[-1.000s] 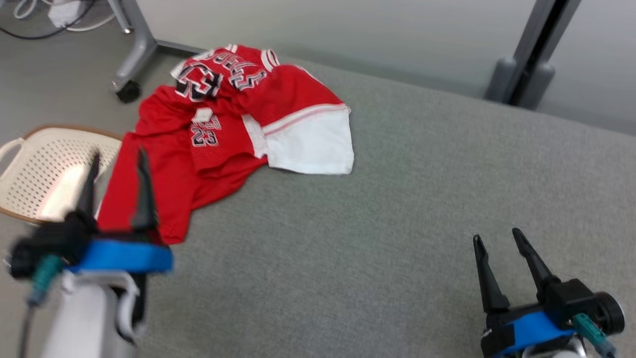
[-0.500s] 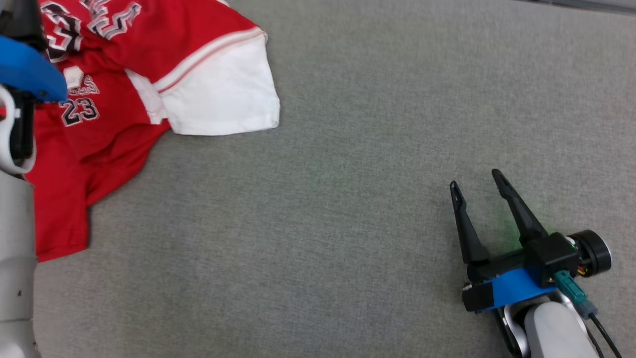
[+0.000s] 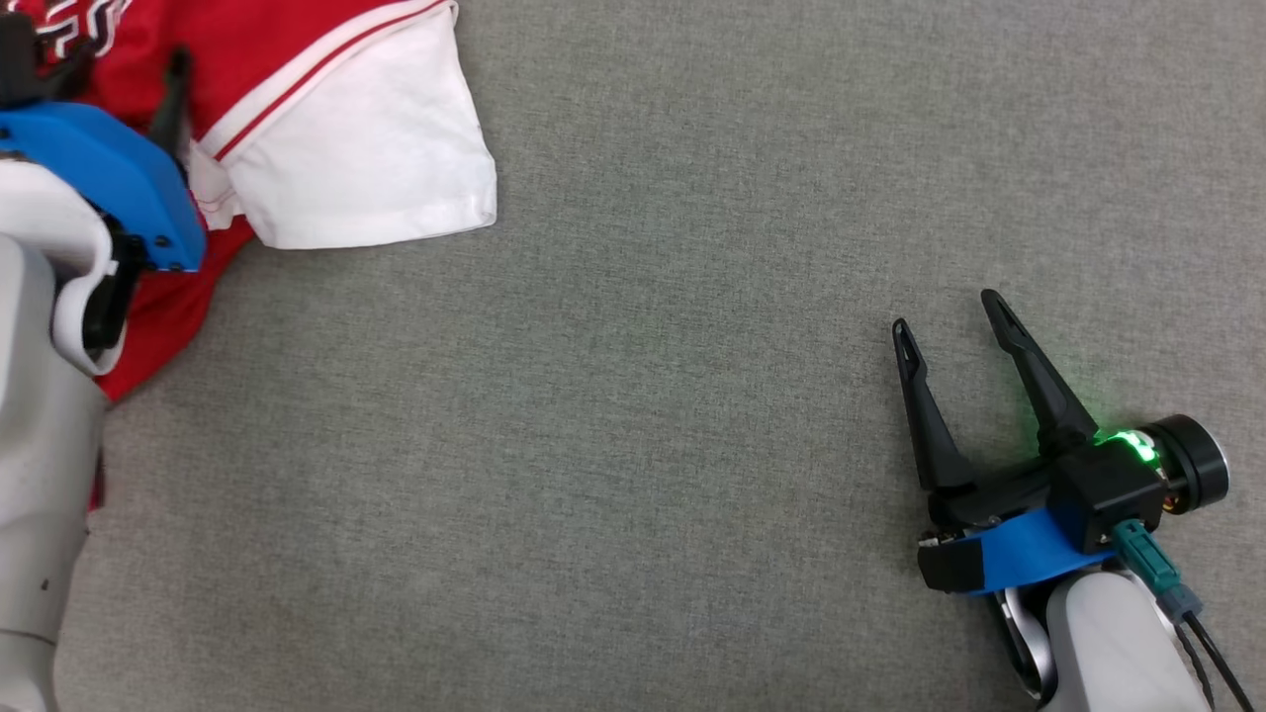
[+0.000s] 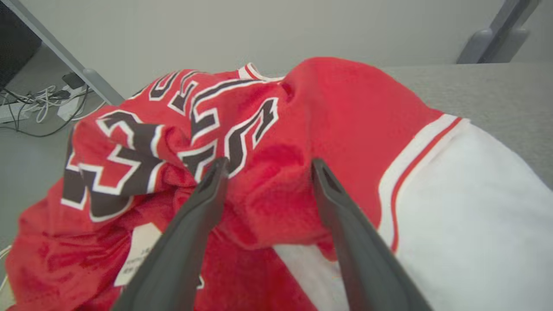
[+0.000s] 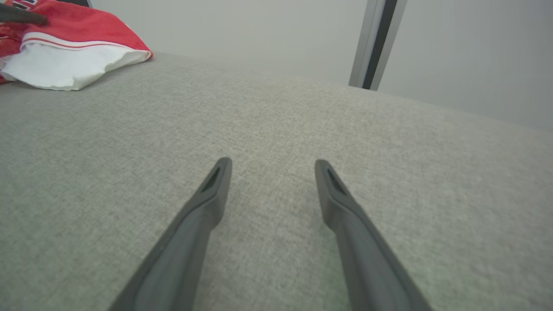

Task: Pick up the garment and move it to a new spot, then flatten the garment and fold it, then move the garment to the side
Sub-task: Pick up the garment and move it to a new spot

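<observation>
The garment [image 3: 326, 148] is a crumpled red jersey with a white panel and black-and-white lettering, lying at the top left of the grey surface. My left gripper [image 3: 96, 54] is over it and open. In the left wrist view the left gripper [image 4: 268, 164] straddles a raised red fold of the garment [image 4: 345, 112]; I cannot tell if the fingers touch it. My right gripper [image 3: 947, 316] hovers open at the lower right, far from the cloth and holding nothing. In the right wrist view the right gripper [image 5: 272, 165] faces bare fabric, with the garment [image 5: 65, 65] at the far upper left.
A grey fabric-covered surface [image 3: 643, 445] stretches between the two arms. Beyond its far edge stand a grey post [image 5: 373, 43] and a slanted metal leg [image 4: 65, 60], with cables [image 4: 39, 103] on the floor.
The head camera has tilted down, so the whole picture has shifted. My left gripper has advanced from the garment's near edge to over its middle. The right gripper stays open but has moved lower and a little sideways.
</observation>
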{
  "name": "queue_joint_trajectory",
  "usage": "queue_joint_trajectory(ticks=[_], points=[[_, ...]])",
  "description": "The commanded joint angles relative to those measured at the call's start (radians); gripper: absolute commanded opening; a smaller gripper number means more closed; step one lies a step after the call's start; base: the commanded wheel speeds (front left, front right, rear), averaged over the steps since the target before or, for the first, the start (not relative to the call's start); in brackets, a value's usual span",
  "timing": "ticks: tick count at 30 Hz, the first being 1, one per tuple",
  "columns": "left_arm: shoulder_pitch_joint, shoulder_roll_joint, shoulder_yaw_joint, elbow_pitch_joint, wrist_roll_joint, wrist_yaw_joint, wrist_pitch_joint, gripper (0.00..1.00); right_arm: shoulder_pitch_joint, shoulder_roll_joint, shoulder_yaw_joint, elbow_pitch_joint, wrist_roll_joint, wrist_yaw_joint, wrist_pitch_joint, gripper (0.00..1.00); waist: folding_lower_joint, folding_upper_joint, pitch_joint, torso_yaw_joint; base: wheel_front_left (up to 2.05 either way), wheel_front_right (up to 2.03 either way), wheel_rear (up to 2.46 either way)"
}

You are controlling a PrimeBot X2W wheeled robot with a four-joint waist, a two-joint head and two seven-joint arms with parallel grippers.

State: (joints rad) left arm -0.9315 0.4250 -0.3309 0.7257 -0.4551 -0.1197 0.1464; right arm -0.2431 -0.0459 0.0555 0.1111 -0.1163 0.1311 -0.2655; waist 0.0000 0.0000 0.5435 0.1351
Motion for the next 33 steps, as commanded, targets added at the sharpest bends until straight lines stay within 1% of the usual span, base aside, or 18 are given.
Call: queue_joint_trajectory(ticks=[1, 3, 4, 5, 6, 7, 13, 20, 23, 27, 28, 29, 33], points=[[-0.024, 0.0, 0.003, 0.02, 0.006, 0.011, -0.011, 1.0, -0.009, -0.008, -0.005, 0.02, -0.008, -0.001, 0.002, 1.0, 0.0, 0.0, 0.004, -0.003, 0.0, 0.0, 0.0], [-0.027, -0.002, 0.0, 0.06, 0.003, 0.011, -0.014, 1.0, -0.011, -0.009, -0.003, 0.02, -0.006, -0.001, 0.002, 1.0, 0.0, 0.0, 0.006, -0.008, 0.0, 0.0, 0.0], [-0.033, -0.002, -0.003, 0.074, 0.001, 0.009, -0.017, 0.84, -0.01, -0.009, -0.003, 0.019, -0.003, -0.001, 0.002, 1.0, 0.0, 0.0, 0.007, -0.01, 0.0, 0.0, 0.0], [-0.04, -0.001, -0.006, 0.083, 0.0, 0.007, -0.023, 0.45, -0.009, -0.009, -0.003, 0.018, -0.001, -0.001, 0.002, 1.0, 0.0, 0.0, 0.007, -0.011, 0.0, 0.0, 0.0], [-0.047, -0.002, -0.008, 0.09, -0.001, 0.005, -0.035, 0.2, -0.008, -0.009, -0.005, 0.019, 0.0, -0.001, 0.002, 1.0, 0.0, 0.0, 0.006, -0.013, 0.0, 0.0, 0.0], [-0.053, -0.003, -0.013, 0.094, -0.001, 0.003, -0.049, 0.0, -0.006, -0.009, -0.007, 0.021, 0.0, -0.001, 0.002, 1.0, 0.0, 0.0, 0.005, -0.013, 0.0, 0.0, 0.0], [-0.086, 0.012, -0.035, 0.114, 0.012, -0.005, -0.119, 0.0, -0.006, -0.008, -0.007, 0.035, 0.019, -0.001, 0.002, 1.0, 0.0, 0.0, -0.032, -0.016, 0.0, 0.0, 0.0], [-0.121, 0.042, -0.084, 0.099, 0.042, -0.01, -0.171, 0.0, 0.005, -0.007, 0.012, 0.052, 0.071, 0.0, 0.001, 1.0, 0.0, 0.0, -0.14, -0.044, 0.0, 0.0, 0.0], [-0.14, 0.05, -0.12, 0.067, 0.065, -0.012, -0.187, 0.0, 0.024, -0.006, 0.004, 0.065, 0.093, 0.0, 0.001, 1.0, 0.0, 0.0, -0.201, -0.062, 0.0, 0.0, 0.0], [-0.166, 0.037, -0.181, -0.003, 0.079, -0.011, -0.183, 0.0, 0.057, -0.006, -0.016, 0.084, 0.125, 0.0, 0.001, 1.0, 0.0, 0.0, -0.289, -0.092, 0.0, 0.0, 0.0], [-0.17, 0.029, -0.201, -0.028, 0.076, -0.01, -0.18, 0.0, 0.067, -0.006, -0.021, 0.089, 0.131, 0.0, 0.001, 1.0, 0.0, 0.0, -0.313, -0.102, 0.0, 0.0, 0.0], [-0.17, 0.029, -0.201, -0.028, 0.076, -0.01, -0.18, 0.0, 0.067, -0.006, -0.021, 0.089, 0.131, 0.0, 0.001, 1.0, 0.0, 0.0, -0.313, -0.102, 0.0, 0.0, 0.0], [-0.188, 0.009, -0.266, -0.134, 0.041, -0.01, -0.169, 0.0, 0.11, -0.006, -0.043, 0.103, 0.154, 0.0, 0.001, 1.0, 0.0, 0.0, -0.393, -0.146, 0.0, 0.0, 0.0]])
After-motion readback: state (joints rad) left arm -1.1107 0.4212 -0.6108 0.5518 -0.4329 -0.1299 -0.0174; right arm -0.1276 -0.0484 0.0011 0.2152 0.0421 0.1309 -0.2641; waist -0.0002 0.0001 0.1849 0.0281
